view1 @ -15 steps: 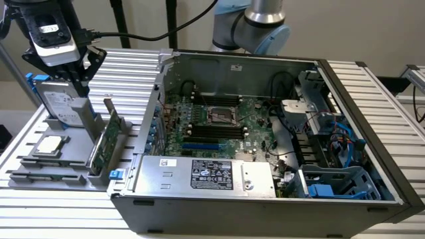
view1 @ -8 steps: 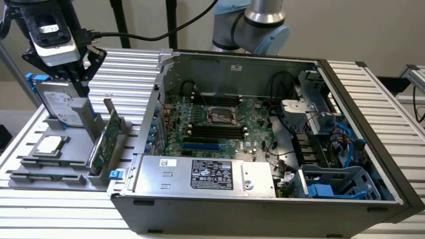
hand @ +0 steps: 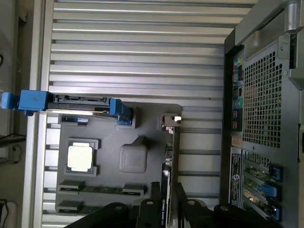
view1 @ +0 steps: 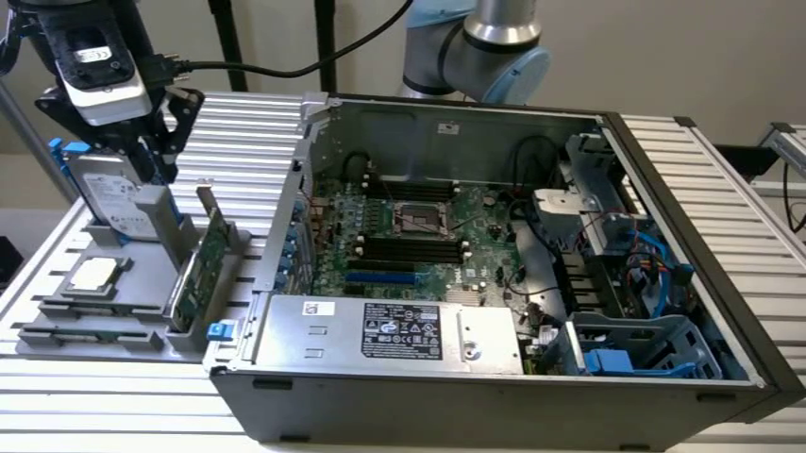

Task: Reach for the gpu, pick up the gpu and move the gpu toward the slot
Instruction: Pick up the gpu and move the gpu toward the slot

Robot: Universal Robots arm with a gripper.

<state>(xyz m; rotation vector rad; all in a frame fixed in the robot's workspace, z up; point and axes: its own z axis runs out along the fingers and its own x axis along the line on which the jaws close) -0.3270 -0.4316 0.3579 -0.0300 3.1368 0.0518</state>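
At the exterior view's far left, the silver hard drive (view1: 111, 200) with blue rails is seen standing on edge in the grey holder tray (view1: 78, 332), directly beneath the gripper. Lower down and nearer the camera than the gripper, the square processor (view1: 98, 274) is seated flat in a pocket of the same tray. The gripper (view1: 145, 162) is held over the tray's far end, with its fingers (hand: 151, 211) close together and nothing clasped between them. The gpu (view1: 202, 257) is found just below the gripper and slightly to the exterior view's right of it, standing upright on its long edge in the tray. In the wrist view its thin edge is seen running in line with the gap between the fingers. Further to the exterior view's right, well apart from the gripper, the open computer case (view1: 504, 382) is laid on its side, with the motherboard (view1: 416, 236) exposed.
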